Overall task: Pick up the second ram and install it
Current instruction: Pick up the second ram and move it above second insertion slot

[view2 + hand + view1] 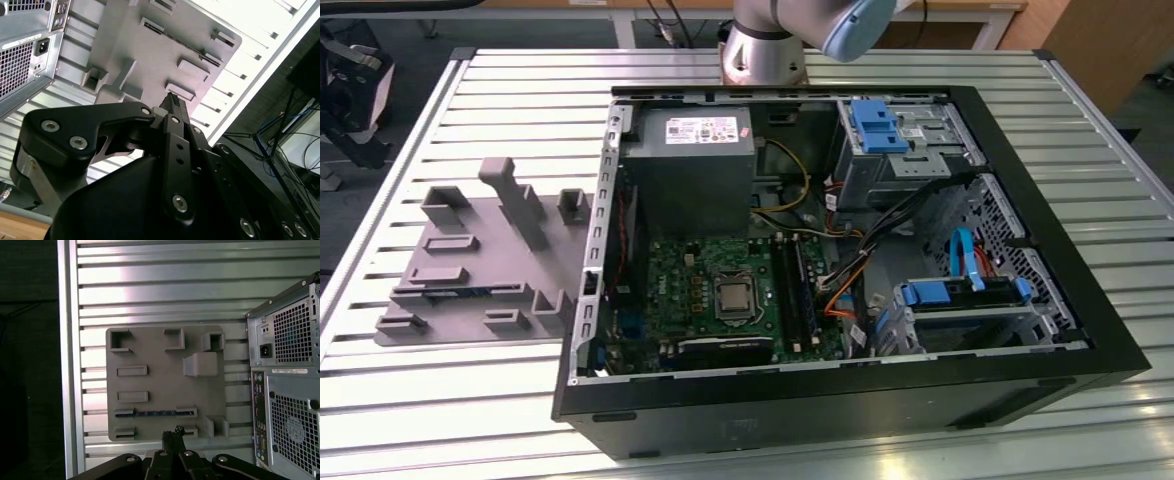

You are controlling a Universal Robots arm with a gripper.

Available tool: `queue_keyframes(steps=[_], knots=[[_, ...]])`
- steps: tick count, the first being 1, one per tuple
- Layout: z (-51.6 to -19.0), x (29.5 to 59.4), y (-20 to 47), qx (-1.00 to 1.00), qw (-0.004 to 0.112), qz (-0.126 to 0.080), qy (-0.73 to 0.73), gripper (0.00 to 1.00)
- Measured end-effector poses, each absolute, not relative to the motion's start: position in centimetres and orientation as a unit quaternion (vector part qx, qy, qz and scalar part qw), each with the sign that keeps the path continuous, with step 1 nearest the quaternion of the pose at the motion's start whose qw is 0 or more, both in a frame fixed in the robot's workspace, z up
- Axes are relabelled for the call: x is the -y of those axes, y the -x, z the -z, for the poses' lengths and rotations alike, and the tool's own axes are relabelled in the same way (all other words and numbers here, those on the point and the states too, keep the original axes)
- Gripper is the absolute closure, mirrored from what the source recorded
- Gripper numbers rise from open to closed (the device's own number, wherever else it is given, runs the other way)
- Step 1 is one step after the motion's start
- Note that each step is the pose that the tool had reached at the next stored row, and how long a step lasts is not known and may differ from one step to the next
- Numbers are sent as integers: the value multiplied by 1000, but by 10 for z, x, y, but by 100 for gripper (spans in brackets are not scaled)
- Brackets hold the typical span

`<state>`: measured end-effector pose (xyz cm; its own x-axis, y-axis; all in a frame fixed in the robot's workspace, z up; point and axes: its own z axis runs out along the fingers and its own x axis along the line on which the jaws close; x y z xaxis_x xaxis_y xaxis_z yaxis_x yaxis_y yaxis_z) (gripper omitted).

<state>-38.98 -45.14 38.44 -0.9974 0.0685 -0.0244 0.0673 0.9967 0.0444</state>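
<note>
— Starting from the exterior view's left: whereabouts of the ram [454, 292]?
— Seated edgewise, apparently, in a long groove of the grey fixture [467, 250] on the table [454, 400]. Untouched.
— And the gripper [175, 431]?
— In the first wrist view, pinched together and holding nothing. Hanging above the fixture, tips close to the groove's line.
— Advice for the pick?
— Spread wide before descending. Line up across the thin faces, not along the length. Aim for mid-length, between the two end blocks [125, 412]. Come down straight, clamp gently on the board's upper part, and leave the contact edge free. Lift vertically to avoid jamming in the groove.
— Further right?
— Open case [854, 410], right beside the fixture, with black slots [794, 290] inside.
</note>
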Motion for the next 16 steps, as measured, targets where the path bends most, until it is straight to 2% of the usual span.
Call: queue_keyframes(steps=[16], knots=[[-383,451,391,-995,10,-23,92,89]])
